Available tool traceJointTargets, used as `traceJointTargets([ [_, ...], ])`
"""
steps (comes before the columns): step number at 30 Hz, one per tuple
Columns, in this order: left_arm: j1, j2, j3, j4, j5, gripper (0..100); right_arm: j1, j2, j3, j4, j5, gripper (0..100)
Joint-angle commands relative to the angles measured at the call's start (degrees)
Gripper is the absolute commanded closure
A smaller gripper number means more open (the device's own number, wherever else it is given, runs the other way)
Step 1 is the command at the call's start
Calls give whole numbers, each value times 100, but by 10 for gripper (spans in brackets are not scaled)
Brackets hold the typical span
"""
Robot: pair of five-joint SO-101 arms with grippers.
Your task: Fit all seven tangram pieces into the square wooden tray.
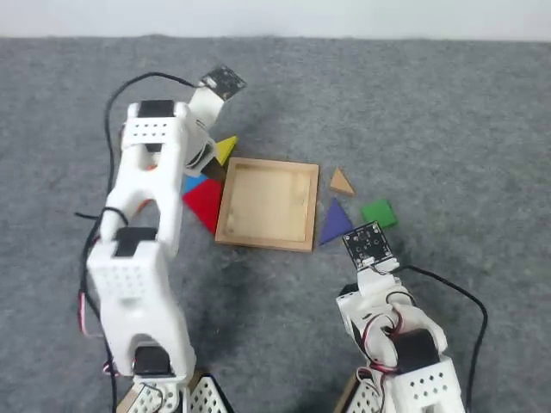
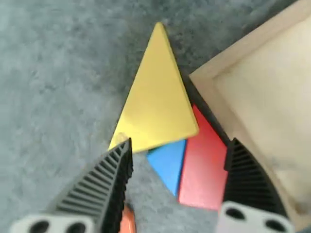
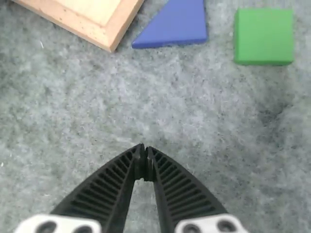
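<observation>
left claw (image 2: pixel 180 145) spread by yellow triangle (image 2: pixel 158 102), right claw (image 3: pixel 144 149) closed over carpet (image 3: pixel 68 97)

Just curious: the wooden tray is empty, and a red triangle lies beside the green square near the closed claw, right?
Not quite: the triangle beside the green square is blue, not red, as the right wrist view shows. The wooden tray is empty and the right claw closed.

Open bench (image 3: pixel 68 102) surrounds the right claw (image 3: pixel 144 148); ahead of it lie a blue triangle (image 3: pixel 177 24), a green square (image 3: pixel 264 35) and a corner of the tray (image 3: pixel 92 18).
</observation>
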Motion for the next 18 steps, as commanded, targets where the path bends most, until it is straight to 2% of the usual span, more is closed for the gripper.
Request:
traceJointTargets([
  [1,9,598,-1103,193,-88,702,163,-110,97,-110,44,992],
  [9,9,2444,-3793,1160,-114,702,163,-110,97,-110,44,992],
  [15,9,3684,-5631,2031,-853,710,163,-110,97,-110,44,992],
  [18,44,4193,-6484,2435,-1046,761,163,-110,97,-110,44,992],
])
